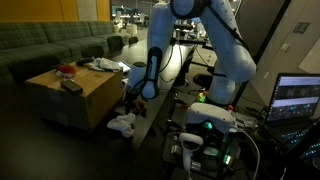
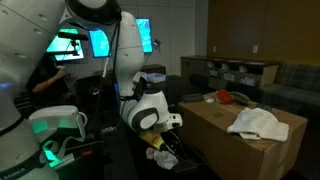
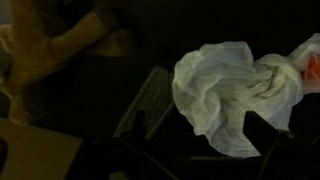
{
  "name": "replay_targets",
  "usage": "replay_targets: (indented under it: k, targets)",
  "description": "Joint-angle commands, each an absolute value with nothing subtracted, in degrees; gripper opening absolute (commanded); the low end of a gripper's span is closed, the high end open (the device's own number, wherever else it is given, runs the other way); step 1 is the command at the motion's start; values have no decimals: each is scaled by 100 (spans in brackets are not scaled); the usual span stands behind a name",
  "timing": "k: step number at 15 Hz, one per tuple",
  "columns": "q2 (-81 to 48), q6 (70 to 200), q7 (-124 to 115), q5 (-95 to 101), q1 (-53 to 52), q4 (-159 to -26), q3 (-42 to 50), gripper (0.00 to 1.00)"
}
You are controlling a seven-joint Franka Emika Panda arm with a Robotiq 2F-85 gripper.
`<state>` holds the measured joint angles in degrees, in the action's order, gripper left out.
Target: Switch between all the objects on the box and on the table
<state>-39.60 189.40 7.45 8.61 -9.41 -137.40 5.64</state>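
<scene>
In an exterior view, a white cloth (image 1: pixel 100 65) and a red thing (image 1: pixel 66 68) are seen on the box (image 1: pixel 85 105). The claw (image 1: pixel 134 101) is held low beside the box, above a white plastic bag (image 1: pixel 122 124). In an exterior view, the white cloth (image 2: pixel 258 122) is seen on the box (image 2: pixel 225 135). In the wrist view, the white plastic bag (image 3: pixel 225 95) is shown; the claw is apart.

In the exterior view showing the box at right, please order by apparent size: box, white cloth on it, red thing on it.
Largest: box.
Then: white cloth.
Smallest: red thing; it lies farther from the camera, yet clearly looks smaller.
</scene>
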Motion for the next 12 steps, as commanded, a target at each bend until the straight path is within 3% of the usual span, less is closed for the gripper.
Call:
replay_targets:
  k: [1, 12]
  targets:
    - [-4117, 19346, 579, 555, -1366, -13842, 657, 100]
    - [-4670, 19383, 510, 204, -1614, -13646, 776, 100]
